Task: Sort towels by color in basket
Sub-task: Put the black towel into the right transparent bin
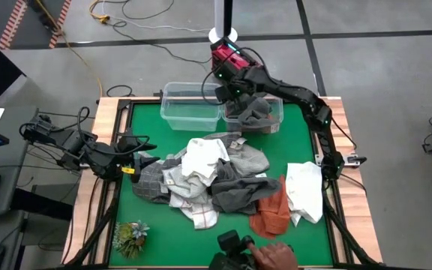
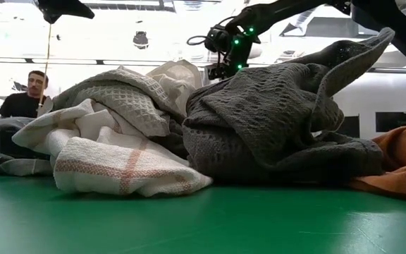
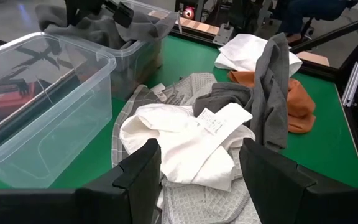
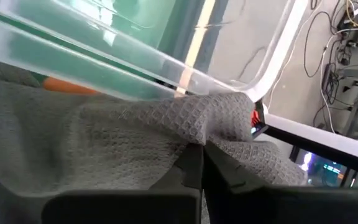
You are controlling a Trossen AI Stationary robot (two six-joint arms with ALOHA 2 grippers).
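Observation:
A heap of towels lies mid-table: white [image 1: 205,157], white-and-grey checked [image 1: 193,204], dark grey [image 1: 238,191] and rust orange [image 1: 272,214], with another white one [image 1: 304,191] to the right. My right gripper [image 1: 235,94] is over the right of two clear bins [image 1: 276,124] at the far edge, shut on a dark grey towel [image 1: 255,112] that lies in that bin. My left gripper [image 3: 197,168] is open at the heap's left edge, its fingers hanging well above the grey checked towel [image 3: 185,140]. My right gripper pinches a raised fold of the dark grey waffle towel [image 4: 191,134] between its two shut fingers [image 4: 191,168]. It comes from above, just inside the bin's rim [image 4: 166,65]. The rest of the towel spreads below it in the bin.
The left clear bin [image 1: 190,105] stands beside the right one and holds no towel. A small green plant [image 1: 130,236] sits at the near left corner. A person's hand [image 1: 276,255] is at the near edge. A person [image 2: 25,95] sits beyond the table.

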